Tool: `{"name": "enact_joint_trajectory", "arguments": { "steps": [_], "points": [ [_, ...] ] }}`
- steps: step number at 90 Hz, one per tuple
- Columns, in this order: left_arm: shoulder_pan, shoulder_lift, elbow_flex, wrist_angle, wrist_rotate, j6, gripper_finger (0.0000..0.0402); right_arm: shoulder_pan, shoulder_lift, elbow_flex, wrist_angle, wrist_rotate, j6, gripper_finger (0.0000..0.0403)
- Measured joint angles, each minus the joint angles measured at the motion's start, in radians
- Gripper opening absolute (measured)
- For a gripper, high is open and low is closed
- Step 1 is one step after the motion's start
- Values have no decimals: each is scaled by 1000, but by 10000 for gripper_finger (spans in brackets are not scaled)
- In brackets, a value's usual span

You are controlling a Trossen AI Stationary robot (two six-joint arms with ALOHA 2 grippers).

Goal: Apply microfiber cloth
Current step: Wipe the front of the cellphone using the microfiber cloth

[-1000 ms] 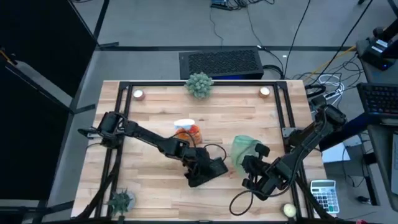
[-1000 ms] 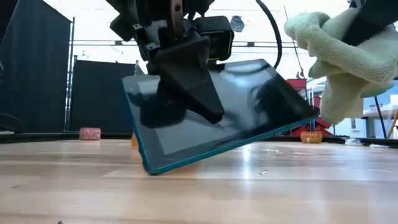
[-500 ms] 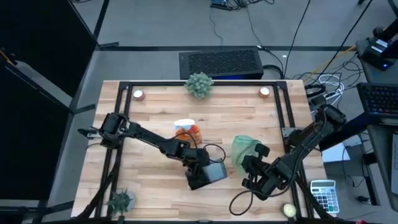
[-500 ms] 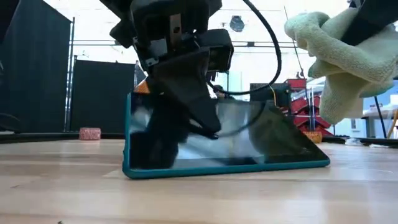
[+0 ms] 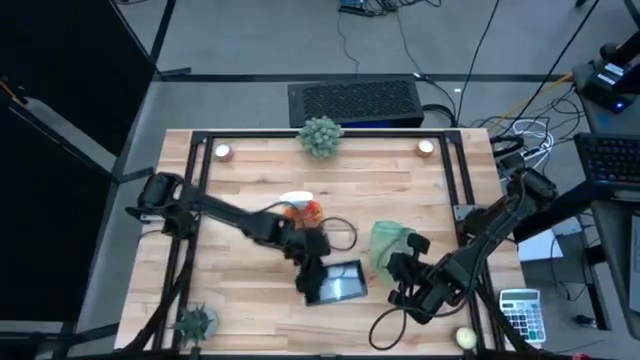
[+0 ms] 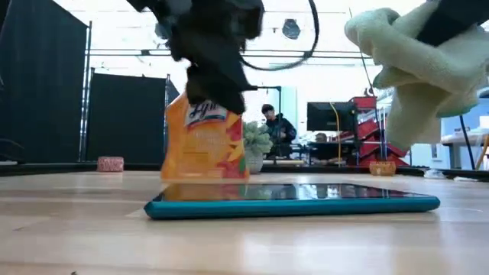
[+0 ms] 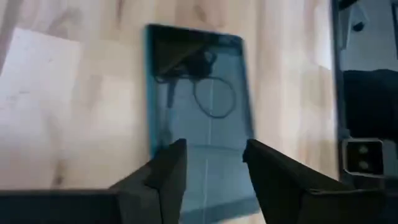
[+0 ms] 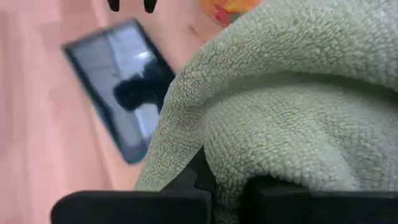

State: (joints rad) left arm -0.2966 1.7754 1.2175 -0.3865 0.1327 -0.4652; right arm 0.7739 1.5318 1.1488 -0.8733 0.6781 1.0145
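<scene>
- Lying flat on the wooden table (image 5: 240,175), the tablet (image 5: 336,283) sits screen up near the middle, its teal edge plain in the low view.
- Left gripper (image 7: 211,162) hangs just above the tablet's left end, fingers (image 7: 166,174) parted and holding nothing (the screen shows clear in the gap between them).
- Right gripper (image 5: 405,262) is clamped on the cloth (image 5: 388,240), which is bunched up and carried off the table, to the right of the tablet and near it, not touching it.
- From the right wrist view the cloth (image 8: 292,106) fills most of the frame, folded over the dark fingers, with the tablet (image 8: 121,87) lower down and beyond it.
- In the low view the cloth (image 6: 409,72) hangs high at the right, well above the table surface, a loose flap drooping down.
- An orange spray bottle (image 6: 205,141) stands upright behind the tablet (white trigger seen from above), close to the left arm.
- A person (image 6: 276,126) sits far back in the room.
</scene>
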Motion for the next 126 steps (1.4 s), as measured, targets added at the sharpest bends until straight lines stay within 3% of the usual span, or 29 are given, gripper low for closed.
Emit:
{"name": "enact_joint_trajectory", "arguments": {
  "steps": [10,21,33,49,78,88,102,126],
  "points": [
    [-98,-1,-9,-34,-110,-28,150,1,2,0,121,-2,-94,6],
    [-178,6,-54,54,-253,-71,150,-11,24,-26,310,-6,-198,6],
    [-217,11,-114,172,-402,-129,150,-50,91,-70,507,-78,-279,6],
    [-204,46,-203,343,-406,-132,150,-129,219,-74,728,-115,-384,6],
    [-194,136,-208,365,-404,-158,150,-290,414,-73,1039,-277,-461,6],
    [-189,137,-208,363,-403,-158,150,-313,456,-71,1023,-354,-465,6],
    [-189,138,-208,359,-405,-158,150,-300,454,-65,914,-371,-435,6],
    [-189,139,-208,351,-411,-180,150,-222,339,-68,538,-386,-371,6]
  ]
}}
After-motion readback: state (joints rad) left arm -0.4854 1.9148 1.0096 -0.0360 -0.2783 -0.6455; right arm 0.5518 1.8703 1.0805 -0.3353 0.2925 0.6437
